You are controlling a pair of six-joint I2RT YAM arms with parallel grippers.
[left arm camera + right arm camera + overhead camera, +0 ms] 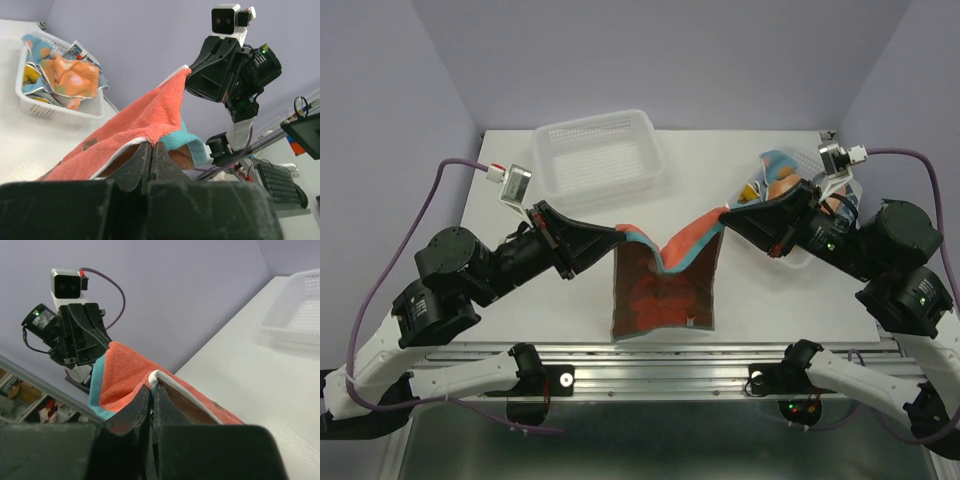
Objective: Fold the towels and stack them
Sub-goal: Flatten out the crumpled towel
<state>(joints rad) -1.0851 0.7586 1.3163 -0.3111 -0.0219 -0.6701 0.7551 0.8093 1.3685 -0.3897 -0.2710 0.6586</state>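
Left pincer [617,232] & right pincer [725,214] clamped on red-orange towel [665,295] corners, cloth sagging btwn them

The red-orange towel [665,290] is soft, nappy cloth with a teal hem. The left claw [620,232] and right claw [725,215] look like matt black plastic. At 12 o'clock, the basket [598,155] is white perforated plastic, faintly glossy. The surface [520,290] is smooth, matt white.
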